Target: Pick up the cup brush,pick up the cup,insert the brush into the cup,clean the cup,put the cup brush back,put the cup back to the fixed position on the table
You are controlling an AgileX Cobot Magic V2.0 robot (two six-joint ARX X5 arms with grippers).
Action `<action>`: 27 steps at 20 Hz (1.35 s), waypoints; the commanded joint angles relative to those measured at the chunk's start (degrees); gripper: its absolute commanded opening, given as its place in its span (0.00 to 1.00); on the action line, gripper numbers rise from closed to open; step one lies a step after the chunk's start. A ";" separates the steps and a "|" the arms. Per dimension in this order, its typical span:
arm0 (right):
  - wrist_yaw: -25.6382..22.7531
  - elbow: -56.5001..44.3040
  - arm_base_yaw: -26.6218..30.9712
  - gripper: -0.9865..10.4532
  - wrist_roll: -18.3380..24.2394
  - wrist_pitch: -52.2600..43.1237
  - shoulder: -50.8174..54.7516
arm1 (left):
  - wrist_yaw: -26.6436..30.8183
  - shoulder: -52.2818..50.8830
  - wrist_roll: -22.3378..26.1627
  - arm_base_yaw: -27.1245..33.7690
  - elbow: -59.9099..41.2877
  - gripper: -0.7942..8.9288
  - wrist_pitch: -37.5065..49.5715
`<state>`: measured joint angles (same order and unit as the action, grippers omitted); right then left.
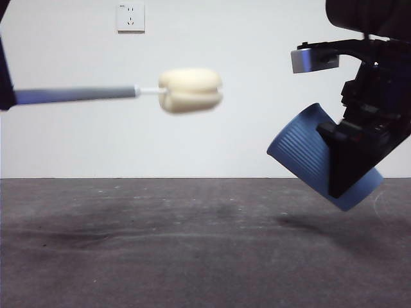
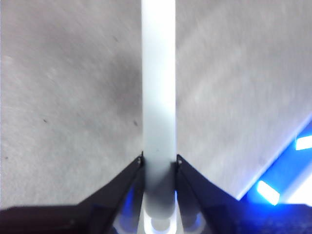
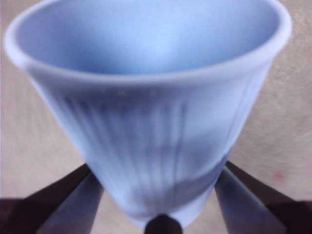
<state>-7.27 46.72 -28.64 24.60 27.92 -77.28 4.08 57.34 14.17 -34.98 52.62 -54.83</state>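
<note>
The cup brush [image 1: 115, 93] hangs level in the air at the left of the front view, its cream sponge head [image 1: 191, 90] pointing right. My left gripper [image 2: 159, 161] is shut on its pale handle [image 2: 158, 87], and only a dark edge of that arm shows at the front view's left side. At the right, the blue ribbed cup [image 1: 308, 154] is held above the table [image 1: 192, 244], tilted with its mouth toward the upper left. My right gripper [image 1: 350, 160] is shut on the cup [image 3: 151, 122] near its base. A wide gap separates sponge and cup.
A white wall with a power socket [image 1: 130, 18] stands behind the table. The dark grey tabletop shows faint pale scuffs and the shadows of both held things.
</note>
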 commanded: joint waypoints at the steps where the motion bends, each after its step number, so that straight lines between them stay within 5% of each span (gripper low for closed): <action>1: -3.61 2.29 -1.38 0.08 7.54 1.57 -0.22 | -0.15 1.88 4.09 -0.28 -0.02 0.07 -1.22; 11: -20.41 5.38 -7.54 0.08 31.17 3.63 -0.24 | -1.33 5.33 5.38 -5.20 -0.02 0.07 2.58; 27: -21.70 5.40 -17.33 0.08 38.47 3.48 -5.07 | -3.19 14.27 1.77 -11.17 0.07 0.07 10.43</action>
<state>-28.82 52.16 -45.78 62.61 31.57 -81.95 1.04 71.53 17.34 -45.95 52.62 -45.23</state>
